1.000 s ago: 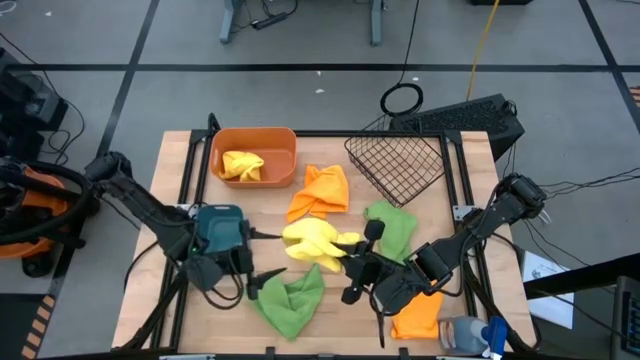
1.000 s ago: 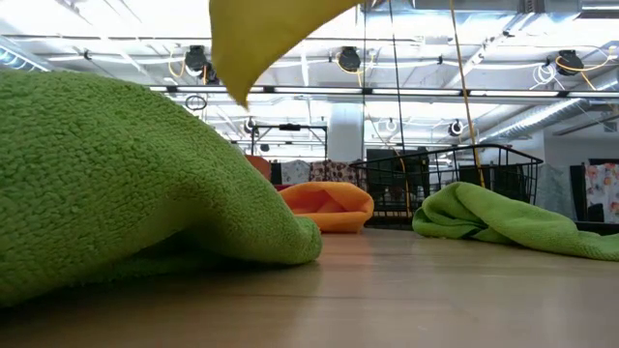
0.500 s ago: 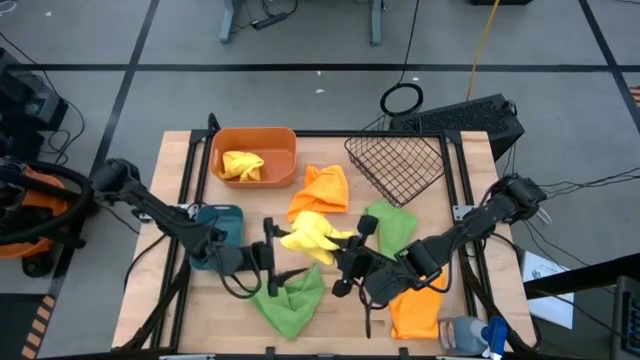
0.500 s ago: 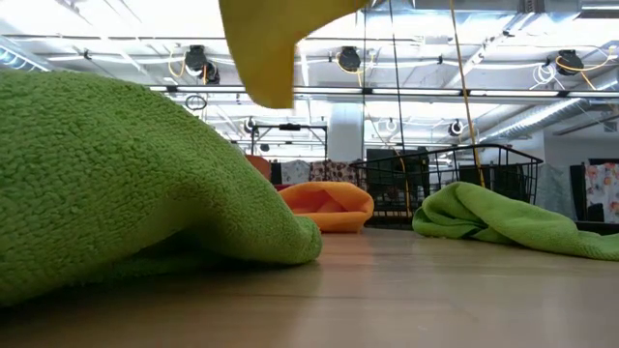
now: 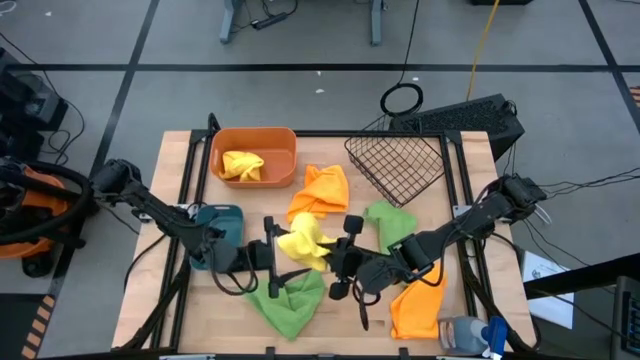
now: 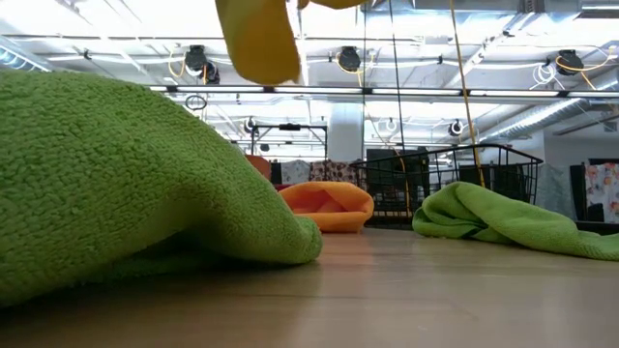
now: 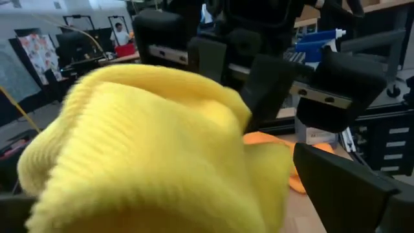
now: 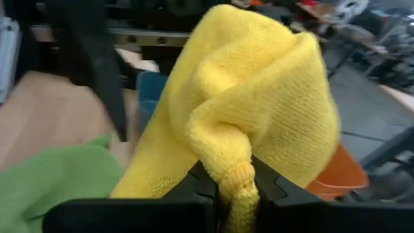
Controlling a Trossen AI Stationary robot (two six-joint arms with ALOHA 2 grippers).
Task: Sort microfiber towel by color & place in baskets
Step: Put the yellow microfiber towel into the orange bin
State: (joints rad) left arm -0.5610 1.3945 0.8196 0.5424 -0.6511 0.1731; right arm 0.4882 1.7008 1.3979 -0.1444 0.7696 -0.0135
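Note:
A yellow towel (image 5: 303, 245) hangs in the air over mid-table, between my two grippers. My right gripper (image 5: 340, 258) has come in from the right and is shut on it. From the left, my left gripper (image 5: 272, 256) is open, one finger (image 7: 336, 188) on either side of the towel (image 7: 155, 149). The orange tub (image 5: 255, 155) at the far left holds another yellow towel (image 5: 242, 165). The wire-mesh basket (image 5: 395, 160) lies tilted at the far right. The teal tub (image 5: 215, 225) sits partly under my left arm. My right gripper pinches a bunched fold of the yellow towel (image 8: 236, 178) between its two fingers, coming level from the table's right side. The towel bulges out beyond the fingers and is lifted clear of the table (image 6: 256, 39). My left gripper: I cannot tell whether its open fingers touch the towel.
Orange towels lie at mid-table far side (image 5: 322, 190) and near the right corner (image 5: 418, 310). Green towels lie right of centre (image 5: 390, 225) and at the near edge (image 5: 290, 300). A blue-capped spray bottle (image 5: 470, 332) lies at the near right corner.
My right gripper has carried the yellow towel toward the table's left, and the towel has bunched up in the air. My left gripper has moved from over the teal tub toward the right until its open fingers stand around the towel.

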